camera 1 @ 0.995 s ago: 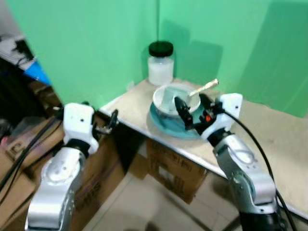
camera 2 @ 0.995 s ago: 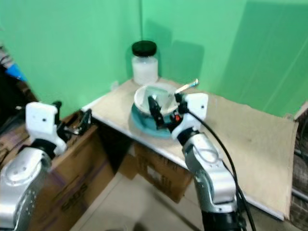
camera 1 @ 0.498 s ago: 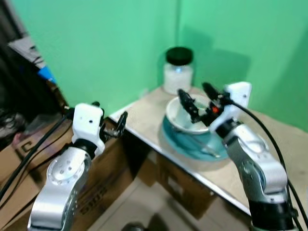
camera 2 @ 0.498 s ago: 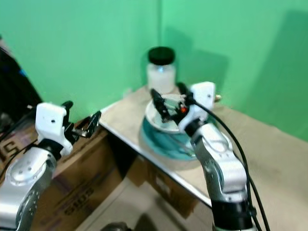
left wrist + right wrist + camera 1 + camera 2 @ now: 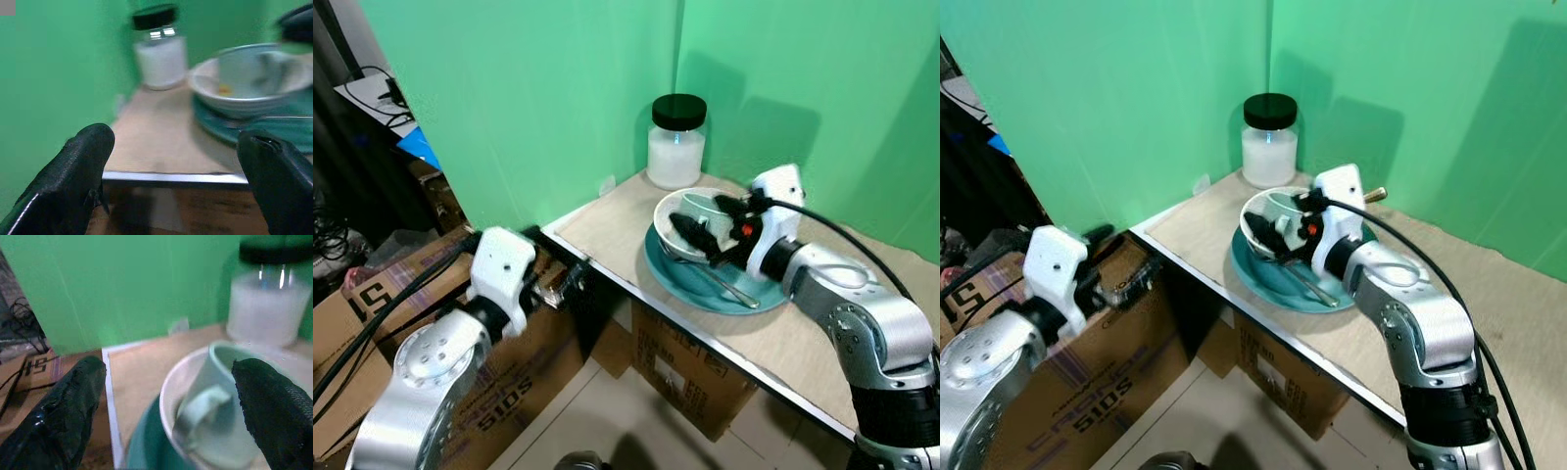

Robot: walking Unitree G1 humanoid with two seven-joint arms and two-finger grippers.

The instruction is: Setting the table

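1. On the table (image 5: 626, 211), near its corner, a white bowl (image 5: 690, 211) sits on a teal plate (image 5: 705, 279).
2. A pale mug (image 5: 215, 396) lies inside the bowl, and a spoon (image 5: 720, 284) rests on the plate beside it.
3. Behind the bowl stands a black-lidded jar (image 5: 676, 142).
4. At the bowl's rim, the right gripper (image 5: 710, 230) has its fingers spread and holds nothing.
5. Off the table edge from the bowl, the left gripper (image 5: 181, 166) is released too.

right gripper (image 5: 171, 396): we are seeing its jaws standing wide apart, one black finger (image 5: 58, 416) at each side | white bowl (image 5: 171, 382): sitting on a teal plate (image 5: 142, 450), holding a pale mug (image 5: 215, 401) | jar (image 5: 271, 298): standing behind, black-lidded | surface (image 5: 142, 362): its edge is showing beside cardboard boxes (image 5: 29, 367)
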